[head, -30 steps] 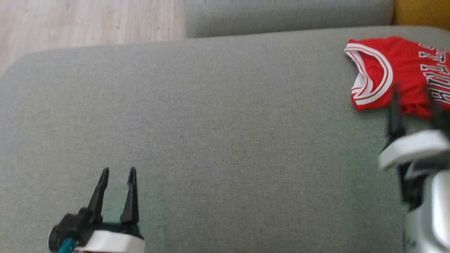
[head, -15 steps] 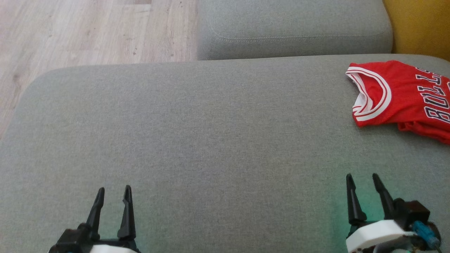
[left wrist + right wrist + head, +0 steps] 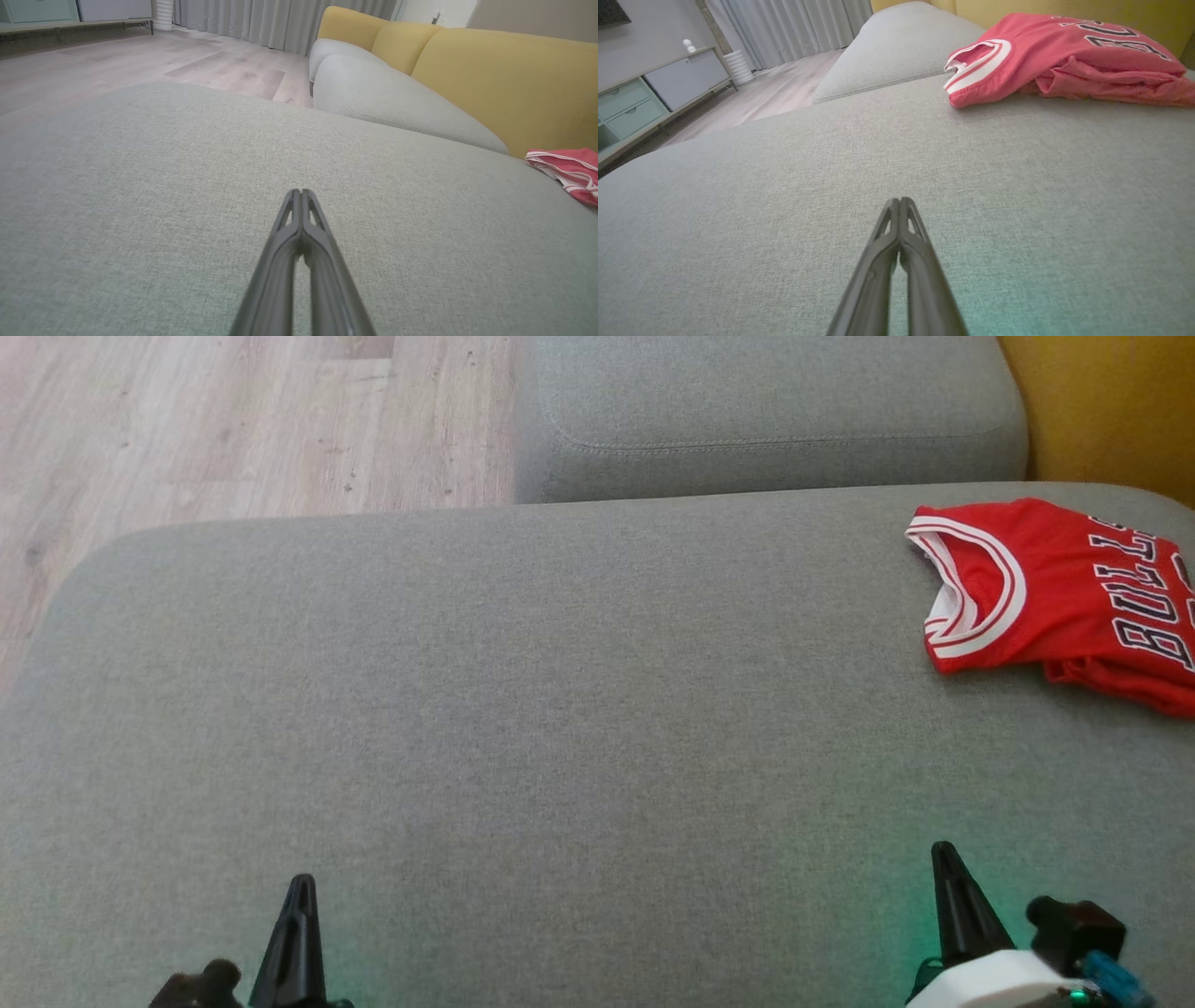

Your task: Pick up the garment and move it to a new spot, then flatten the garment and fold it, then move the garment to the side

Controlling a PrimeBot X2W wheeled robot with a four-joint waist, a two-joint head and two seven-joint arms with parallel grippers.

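The garment (image 3: 1055,593) is a red jersey with white trim and black lettering, lying folded at the far right of the grey sofa cushion (image 3: 560,709). It also appears at the right edge of the left wrist view as the garment (image 3: 572,172), and upper right in the right wrist view as the garment (image 3: 1064,60). My left gripper (image 3: 299,891) sits at the lower left, shut with nothing in it, as the left gripper (image 3: 301,192) confirms. My right gripper (image 3: 945,854) is at the lower right, well short of the garment, shut and empty, fingers pressed together at the right gripper (image 3: 899,200).
A second grey cushion (image 3: 766,420) lies beyond the main one. A yellow backrest (image 3: 1111,411) rises at the far right. Wooden floor (image 3: 233,429) lies off the cushion's far left edge. A low cabinet (image 3: 654,93) stands across the room.
Both grippers went from open to shut. The right arm drew back from the garment to the lower right. Both grippers slid lower in the head view, which has also shifted.
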